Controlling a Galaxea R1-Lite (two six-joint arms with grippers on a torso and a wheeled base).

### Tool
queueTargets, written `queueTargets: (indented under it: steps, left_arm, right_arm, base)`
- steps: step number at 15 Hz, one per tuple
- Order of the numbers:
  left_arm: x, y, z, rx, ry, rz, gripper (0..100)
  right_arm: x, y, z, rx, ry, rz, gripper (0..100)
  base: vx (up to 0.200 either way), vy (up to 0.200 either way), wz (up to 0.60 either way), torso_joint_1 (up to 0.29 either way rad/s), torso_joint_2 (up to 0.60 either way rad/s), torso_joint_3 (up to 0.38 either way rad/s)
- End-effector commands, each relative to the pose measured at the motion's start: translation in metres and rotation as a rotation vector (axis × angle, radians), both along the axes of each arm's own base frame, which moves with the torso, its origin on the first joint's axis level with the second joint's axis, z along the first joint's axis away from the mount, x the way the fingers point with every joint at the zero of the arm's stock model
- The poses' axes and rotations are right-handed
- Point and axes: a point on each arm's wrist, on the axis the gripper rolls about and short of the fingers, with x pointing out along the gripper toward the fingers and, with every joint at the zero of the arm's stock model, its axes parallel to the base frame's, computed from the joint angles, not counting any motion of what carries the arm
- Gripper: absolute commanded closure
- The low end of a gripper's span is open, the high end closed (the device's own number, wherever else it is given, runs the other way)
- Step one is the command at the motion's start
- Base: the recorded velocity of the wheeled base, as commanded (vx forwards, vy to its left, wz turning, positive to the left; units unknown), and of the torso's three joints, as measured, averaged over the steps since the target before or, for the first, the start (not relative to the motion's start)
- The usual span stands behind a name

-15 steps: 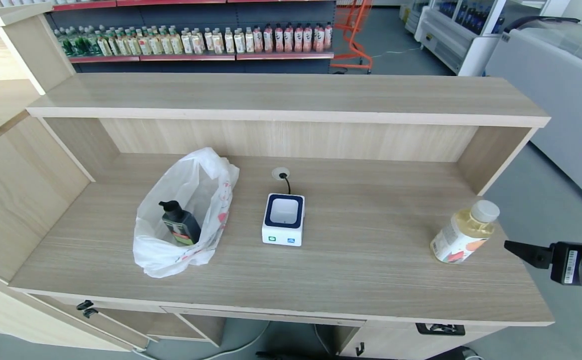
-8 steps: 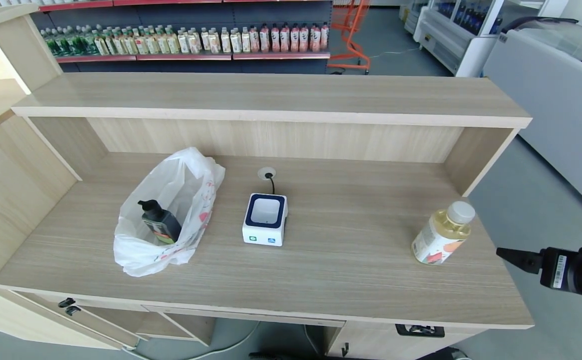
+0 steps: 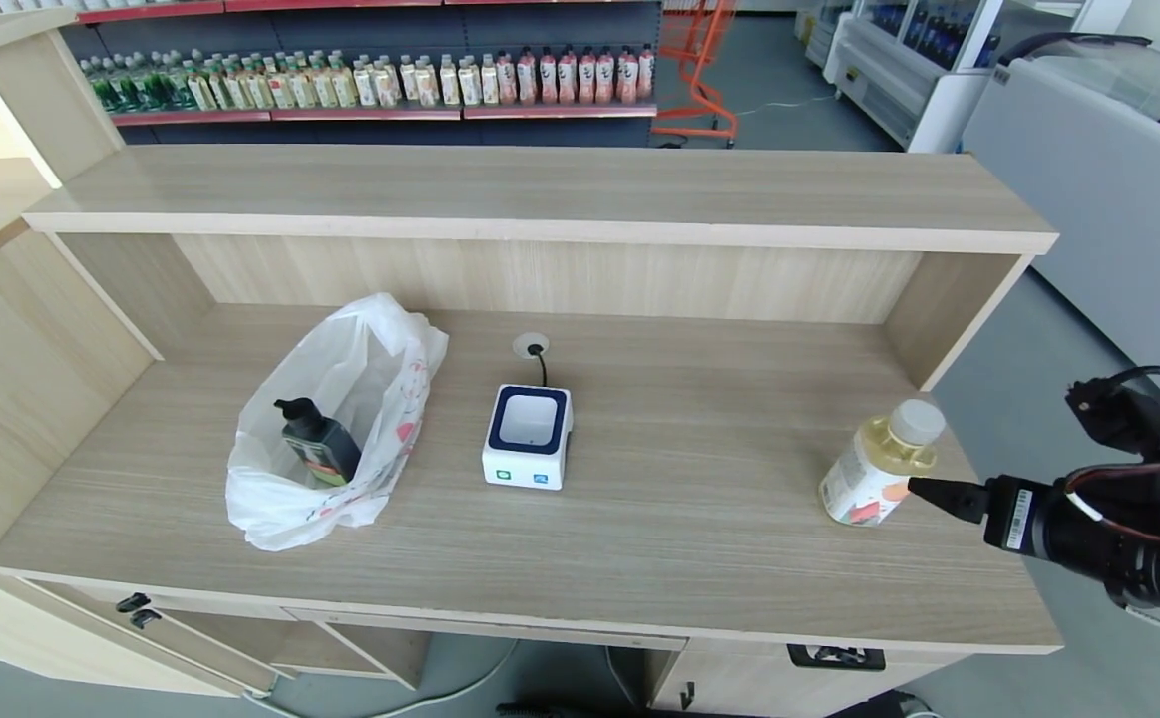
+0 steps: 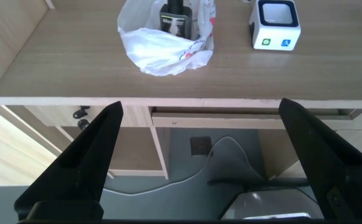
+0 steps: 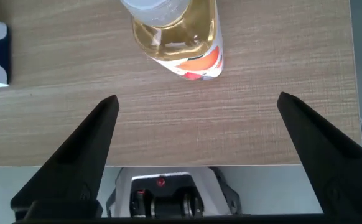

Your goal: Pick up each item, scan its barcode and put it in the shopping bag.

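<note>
Bottle (image 5: 178,37) stands just ahead of right gripper (image 5: 198,102), 2 fingers wide apart; left gripper (image 4: 201,107) fingers also apart, shopping bag (image 4: 162,48) well ahead.

Three cameras of mine on one counter (image 3: 699,538): one high and wide, two riding my wrists.

My head camera looks forward and down from the near side and takes in the whole top, with the shopping bag (image 3: 340,419) at 9 o'clock of the scanner (image 3: 530,436) and the bottle (image 3: 879,469) at 3 o'clock. My left wrist camera sits well back off the front edge and faces across it between the spread fingers of my left gripper (image 4: 199,106). It shares the bag and scanner with the head view. My right wrist camera hangs close over the top, looking down past my right gripper (image 5: 198,98), and shares the bottle.
</note>
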Motion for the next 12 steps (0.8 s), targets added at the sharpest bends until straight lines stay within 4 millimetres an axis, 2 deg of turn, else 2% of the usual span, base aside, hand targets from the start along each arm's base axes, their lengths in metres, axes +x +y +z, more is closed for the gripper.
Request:
queueTargets:
  steps: [1,6,9,12]
  left_arm:
    - [0.000,0.000,0.000,0.000,0.000,0.000,0]
    - [0.000,0.000,0.000,0.000,0.002,0.000,0]
    - [0.000,0.000,0.000,0.000,0.002,0.000,0]
    - [0.000,0.000,0.000,0.000,0.000,0.000,0]
  right_arm:
    - [0.026,0.013,-0.025,-0.046,0.030,0.020,0]
    - [0.051,0.043,-0.050,-0.102,-0.042,0.014,0]
    - [0.062,0.052,-0.064,-0.101,-0.084,0.016,0]
    - [0.073,0.055,-0.067,-0.117,-0.135,0.025,0]
  base:
    - [0.000,0.000,0.00,0.000,0.00,0.000]
    - [0.000,0.000,0.00,0.000,0.00,0.000]
    - [0.000,0.000,0.00,0.000,0.00,0.000]
    - [0.000,0.000,0.00,0.000,0.00,0.000]
